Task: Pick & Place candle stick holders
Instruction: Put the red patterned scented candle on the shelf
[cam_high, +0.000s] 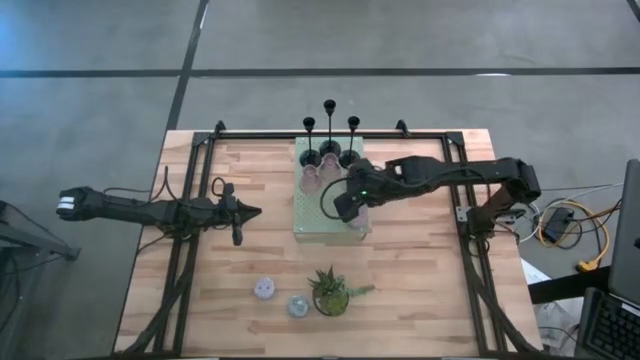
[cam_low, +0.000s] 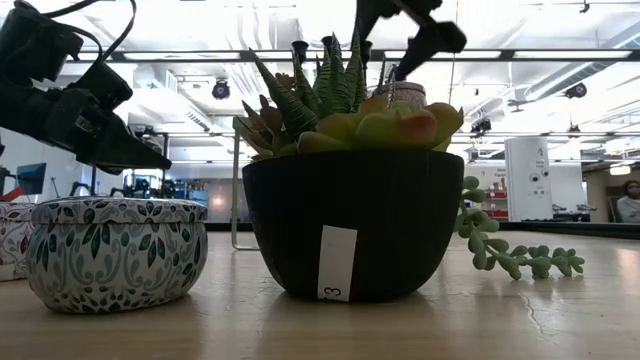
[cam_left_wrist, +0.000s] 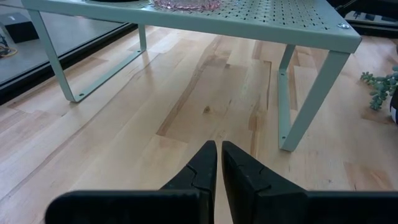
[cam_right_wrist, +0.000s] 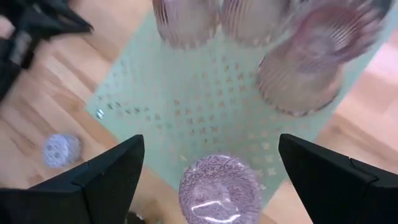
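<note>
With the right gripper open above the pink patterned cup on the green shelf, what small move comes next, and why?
Probably lift straight up and away. The right gripper stands wide open over the pink cup, which sits on the green shelf, so it looks freshly placed.

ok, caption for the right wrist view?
Open right gripper above a pink patterned cup on the green shelf.

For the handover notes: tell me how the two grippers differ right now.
The left gripper is shut; the right gripper is wide open. The left one sits over bare table beside the green rack; the right one hangs above the rack, over a small pink cup. Both are dark and hold nothing.
</note>
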